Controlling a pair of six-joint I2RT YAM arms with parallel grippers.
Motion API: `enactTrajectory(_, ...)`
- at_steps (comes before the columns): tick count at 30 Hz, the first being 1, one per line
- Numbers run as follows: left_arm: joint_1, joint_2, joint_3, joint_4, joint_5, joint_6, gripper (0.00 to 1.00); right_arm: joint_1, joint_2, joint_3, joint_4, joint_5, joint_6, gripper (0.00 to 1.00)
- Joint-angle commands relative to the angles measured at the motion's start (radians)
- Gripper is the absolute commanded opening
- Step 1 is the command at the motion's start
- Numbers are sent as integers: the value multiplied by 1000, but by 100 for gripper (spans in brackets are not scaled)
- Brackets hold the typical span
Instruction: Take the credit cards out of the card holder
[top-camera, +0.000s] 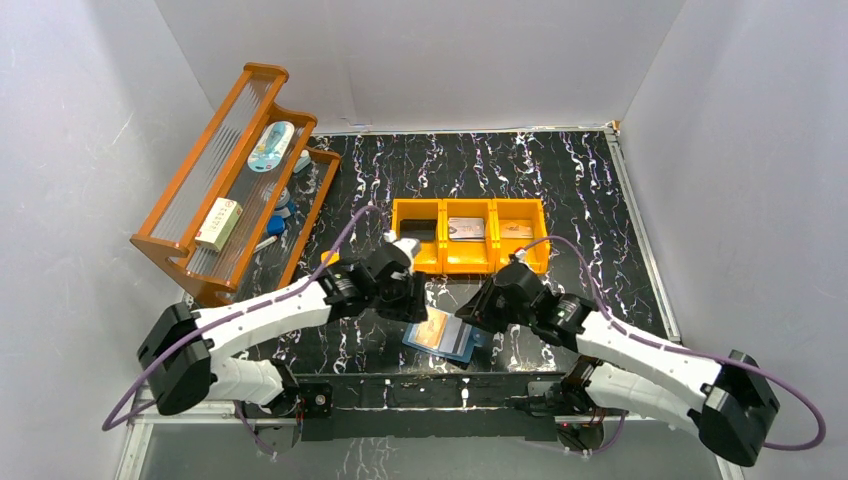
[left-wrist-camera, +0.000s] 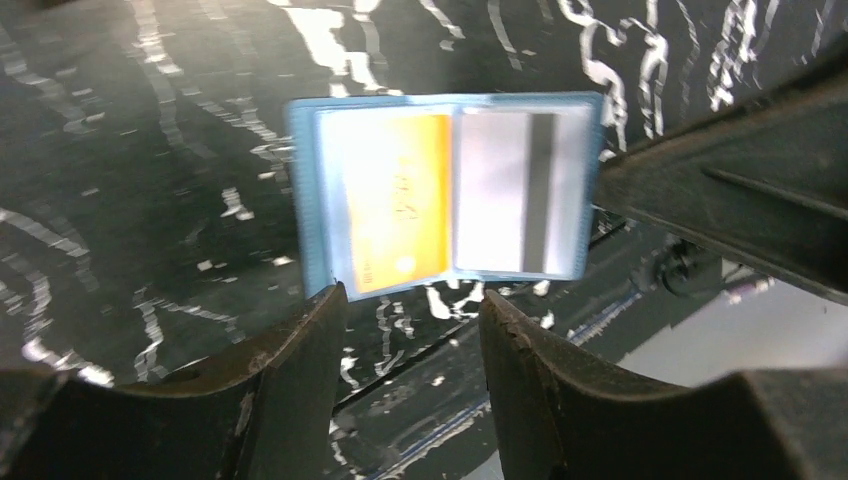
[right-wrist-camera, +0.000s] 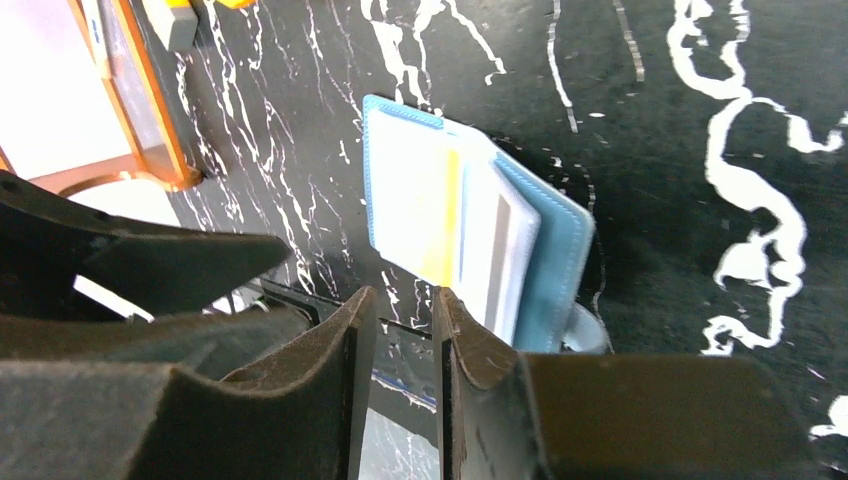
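Observation:
The teal-blue card holder (top-camera: 462, 349) lies open on the black marbled table near the front edge, between my two grippers. An orange credit card (left-wrist-camera: 400, 205) sits in its left pocket. A greyish-white card (left-wrist-camera: 505, 190) with a dark stripe sits in its right pocket. My left gripper (left-wrist-camera: 412, 300) hovers just short of the holder's near edge, open with nothing between its fingers. My right gripper (right-wrist-camera: 402, 298) is at the holder's (right-wrist-camera: 470, 230) side. Only a narrow gap parts its jaws, and bare table shows through that gap. One fingertip (right-wrist-camera: 450, 310) is right by the holder's edge.
An orange three-compartment bin (top-camera: 468, 262) stands just behind the grippers. A greyish card (top-camera: 466, 229) lies in its middle compartment and a tan card (top-camera: 516, 231) in the right one. A wooden tiered rack (top-camera: 230, 190) with small items fills the back left. White walls enclose the table.

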Motion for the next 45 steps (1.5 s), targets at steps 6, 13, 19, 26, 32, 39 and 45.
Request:
enactTrajectory(6, 126, -196, -80, -52, -30, -26, 58, 5, 146, 42, 19, -17, -50, 35)
enactTrajectory(13, 141, -193, -58, -17, 14, -8, 63, 3, 92, -43, 4, 7, -20, 34)
enactTrajectory(19, 140, -65, -38, 164, 323, 43, 63, 3, 86, -184, 127, -38, 40, 34)
enactTrajectory(26, 122, 118, 33, 172, 468, 119, 61, 3, 114, -209, 121, -13, 63, 33)
enactTrajectory(32, 102, 231, 39, 162, 478, 123, 60, 3, 97, -227, 80, 13, 93, 33)
enactTrajectory(39, 69, 329, 27, 173, 470, 138, 59, 3, 62, -261, 91, 15, 115, 33)
enactTrajectory(45, 56, 371, 6, 173, 418, 110, 57, 2, 72, -263, 94, 11, 116, 33)
